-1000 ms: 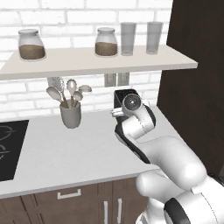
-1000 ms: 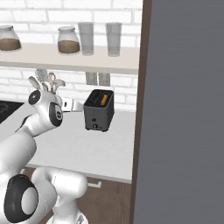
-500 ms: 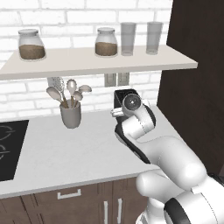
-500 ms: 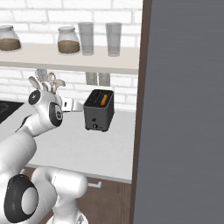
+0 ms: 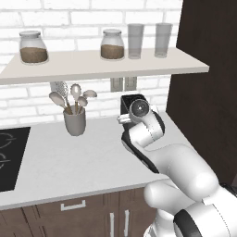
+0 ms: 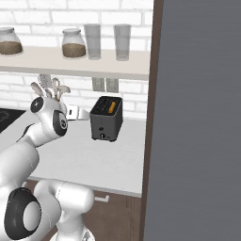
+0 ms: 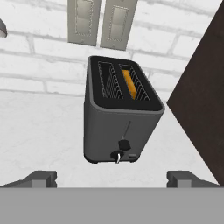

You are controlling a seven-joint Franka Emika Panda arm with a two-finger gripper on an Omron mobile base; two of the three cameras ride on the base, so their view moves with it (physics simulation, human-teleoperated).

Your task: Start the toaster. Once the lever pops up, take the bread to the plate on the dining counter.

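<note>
The dark grey toaster [image 7: 118, 118] stands on the white worktop just ahead of my gripper [image 7: 111, 178], with its lever [image 7: 124, 143] low on the face turned to me, above a small knob. A tan-orange slice of bread [image 7: 129, 83] sits in its right slot; the left slot is empty. My fingertips [image 7: 41, 178] are wide apart, open, with nothing between them. From the right base view the gripper [image 6: 77, 113] points at the toaster [image 6: 107, 120] from its left, a short gap away. My wrist hides most of the toaster [image 5: 127, 102] in the left base view. The plate and the dining counter are out of view.
A grey utensil cup [image 5: 74, 121] with spoons stands left of the toaster. A black hob [image 5: 9, 157] lies at the far left. A shelf [image 5: 92, 65] with jars and glasses hangs overhead. A tall dark cabinet [image 5: 208, 92] walls off the right. Two wall sockets [image 7: 100, 22] sit behind the toaster.
</note>
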